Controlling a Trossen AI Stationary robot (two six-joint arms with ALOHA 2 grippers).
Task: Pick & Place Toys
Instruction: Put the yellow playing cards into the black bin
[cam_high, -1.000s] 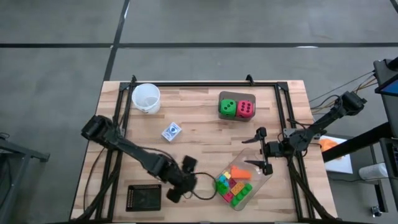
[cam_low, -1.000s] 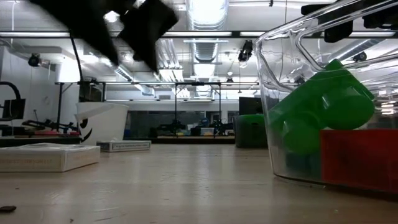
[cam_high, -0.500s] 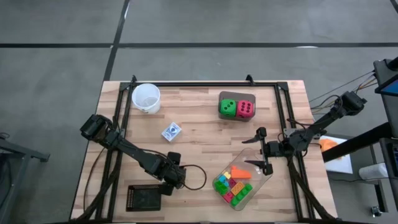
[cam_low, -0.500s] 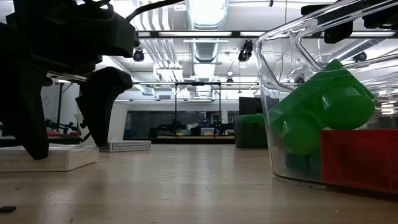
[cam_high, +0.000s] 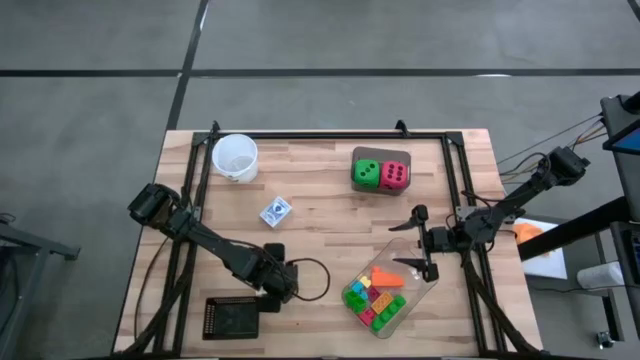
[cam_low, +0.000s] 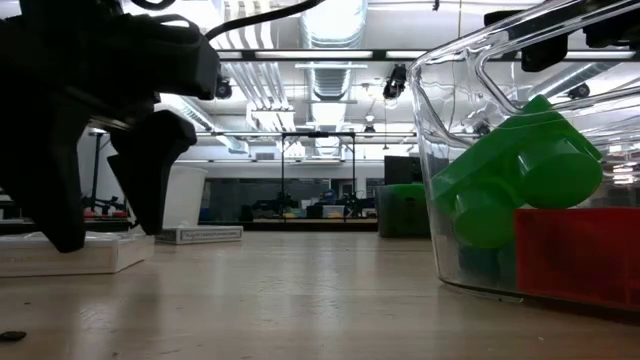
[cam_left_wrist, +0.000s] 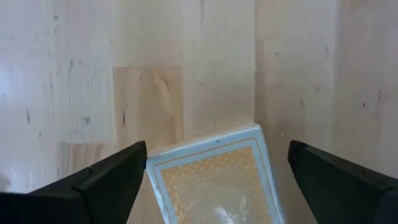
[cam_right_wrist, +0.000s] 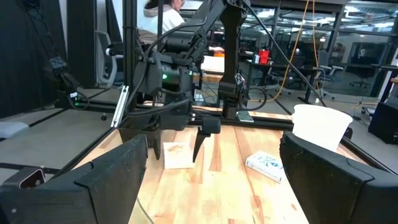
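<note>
1. High view: the left end effector (cam_high: 272, 300) hangs low over the front-left of the tabletop (cam_high: 320, 215), beside a dark pad (cam_high: 231, 317). The right end effector (cam_high: 416, 243) hovers at the far end of the clear tray (cam_high: 427, 282), and its fingers are spread with nothing between them. The bright bricks (cam_high: 374, 300) and the orange wedge (cam_high: 386, 276) lie inside the tray. The green die (cam_high: 366, 173) and pink-red die (cam_high: 395, 175) sit touching near the back edge. A white cup (cam_high: 235, 156) and a small card box (cam_high: 275, 212) stand well apart from the toys.
2. Low view: a green brick (cam_low: 515, 175) rests on a red brick (cam_low: 575, 255) against the tray wall.
3. Left wrist view: the fingers (cam_left_wrist: 93, 186) are wide apart, released, over a patterned card (cam_left_wrist: 214, 177) box lying flat on the wood.
4. Right wrist view: the open fingers (cam_right_wrist: 106, 177) face the other arm, the cup and the box.
</note>
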